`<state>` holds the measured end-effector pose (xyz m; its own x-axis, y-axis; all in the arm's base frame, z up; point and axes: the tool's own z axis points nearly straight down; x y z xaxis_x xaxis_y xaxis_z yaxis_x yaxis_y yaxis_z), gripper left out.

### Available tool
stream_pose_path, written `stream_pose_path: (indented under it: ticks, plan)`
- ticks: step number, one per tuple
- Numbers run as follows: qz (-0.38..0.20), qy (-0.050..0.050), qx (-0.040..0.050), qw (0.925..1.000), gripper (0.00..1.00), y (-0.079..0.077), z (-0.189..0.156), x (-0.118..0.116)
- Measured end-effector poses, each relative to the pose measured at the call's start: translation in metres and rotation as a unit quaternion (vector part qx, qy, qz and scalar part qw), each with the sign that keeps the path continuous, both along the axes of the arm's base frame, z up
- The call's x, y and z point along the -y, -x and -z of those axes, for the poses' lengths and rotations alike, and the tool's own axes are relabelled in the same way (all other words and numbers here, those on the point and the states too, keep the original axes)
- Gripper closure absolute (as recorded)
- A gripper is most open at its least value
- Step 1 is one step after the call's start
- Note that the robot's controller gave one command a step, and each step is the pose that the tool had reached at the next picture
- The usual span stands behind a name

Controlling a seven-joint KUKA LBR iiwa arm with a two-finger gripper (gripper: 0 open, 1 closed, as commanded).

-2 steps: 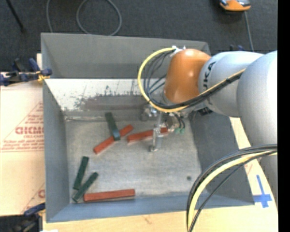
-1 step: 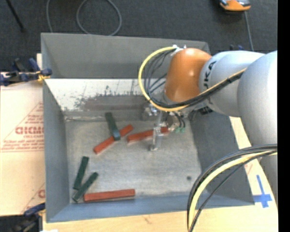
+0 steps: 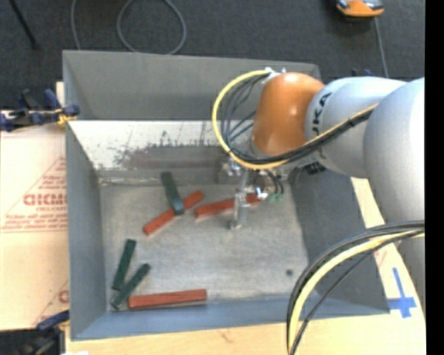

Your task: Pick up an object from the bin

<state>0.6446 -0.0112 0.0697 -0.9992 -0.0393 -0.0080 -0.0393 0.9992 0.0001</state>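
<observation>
My gripper (image 3: 237,214) hangs low over the bin's middle right, its fingers pointing down at the right end of a short red block (image 3: 213,209). Whether the block is between the fingers cannot be made out. Just left of it, a second red block (image 3: 163,217) lies slanted on the floor, and a dark green block (image 3: 171,191) lies with one end on its middle.
Near the front left corner lie two dark green blocks (image 3: 123,264) (image 3: 132,283) and a long red block (image 3: 167,299). The arm with its orange cover and looped cables reaches in from the right, over the bin's back right part.
</observation>
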Motion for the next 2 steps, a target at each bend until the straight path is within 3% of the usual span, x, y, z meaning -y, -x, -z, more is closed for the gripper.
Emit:
stream_pose_path:
  ticks: [2]
  plan:
    - [0.002,0.0,0.0017,1.0,0.0,-0.0039,-0.0028,0.0006]
